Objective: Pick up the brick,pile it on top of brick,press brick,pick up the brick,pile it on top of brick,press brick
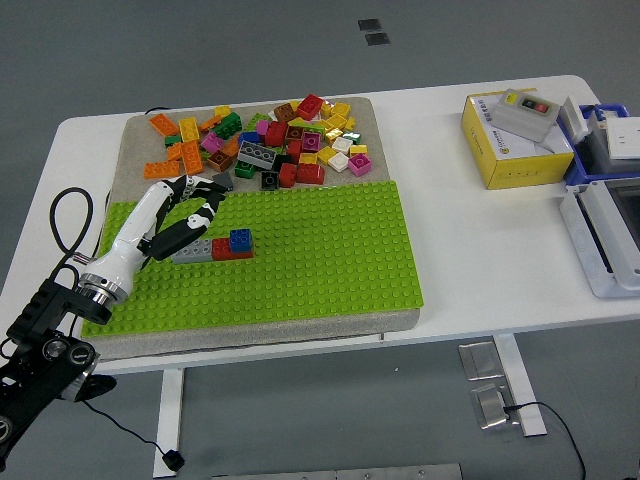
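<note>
The white rectangular table (480, 260) carried a bright green studded plastic baseplate (300, 260), over whose left part the robot's white and black left hand (178, 212) hung with fingers (205, 205) loosely spread, gripping nothing. Just in front of the fingertips sat a grey plastic brick (192, 252) joined to a red brick (230, 251) with a small blue brick (241, 239) stacked on it. Beyond the hand lay a heap of mixed coloured loose bricks (280, 140).

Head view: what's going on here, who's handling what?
The robot's left hand is over the left end of the green baseplate, fingers curled, just behind the grey brick. That brick sits in a row with a red brick, and a blue brick is stacked on the red one. The hand holds no brick. The loose brick pile lies behind the plate. The right arm is out of view.
</note>
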Tool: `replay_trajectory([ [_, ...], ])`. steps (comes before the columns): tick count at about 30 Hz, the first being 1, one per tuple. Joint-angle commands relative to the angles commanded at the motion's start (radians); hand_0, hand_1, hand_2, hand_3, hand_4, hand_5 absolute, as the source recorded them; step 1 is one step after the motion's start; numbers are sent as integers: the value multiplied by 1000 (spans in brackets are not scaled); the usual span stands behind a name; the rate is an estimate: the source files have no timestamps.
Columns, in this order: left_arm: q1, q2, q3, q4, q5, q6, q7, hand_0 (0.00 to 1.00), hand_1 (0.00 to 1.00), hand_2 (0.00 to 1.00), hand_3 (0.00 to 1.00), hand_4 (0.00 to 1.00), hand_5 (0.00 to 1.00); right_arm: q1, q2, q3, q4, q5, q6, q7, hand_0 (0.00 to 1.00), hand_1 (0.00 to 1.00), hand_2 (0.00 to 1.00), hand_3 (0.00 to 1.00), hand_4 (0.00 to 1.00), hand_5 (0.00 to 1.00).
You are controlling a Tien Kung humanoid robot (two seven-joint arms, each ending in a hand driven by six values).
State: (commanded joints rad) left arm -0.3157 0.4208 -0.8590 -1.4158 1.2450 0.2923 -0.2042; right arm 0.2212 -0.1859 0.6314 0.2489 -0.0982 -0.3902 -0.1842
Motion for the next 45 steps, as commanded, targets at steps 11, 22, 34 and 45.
replay_trajectory([
  [11, 0, -1, 9, 3, 9, 13, -22, 968, 883, 822, 553, 541, 535, -1, 3, 28, 2, -53, -4, -18, 587, 529, 571, 680, 138, 950],
  [22, -66, 27, -24, 31, 194, 14, -45, 998, 998, 933, 521, 572, 511, 5, -1, 56, 1, -90, -4, -28, 586, 530, 570, 681, 137, 946],
  [34, -170, 121, 64, 64, 498, 53, 5, 998, 998, 946, 537, 589, 478, 5, -7, 80, 3, -122, -11, -40, 588, 531, 563, 679, 139, 952],
  [45, -105, 109, 21, 98, 564, 63, 37, 998, 998, 944, 523, 577, 510, -8, 1, 116, 6, -167, -20, -62, 587, 531, 570, 680, 137, 957],
])
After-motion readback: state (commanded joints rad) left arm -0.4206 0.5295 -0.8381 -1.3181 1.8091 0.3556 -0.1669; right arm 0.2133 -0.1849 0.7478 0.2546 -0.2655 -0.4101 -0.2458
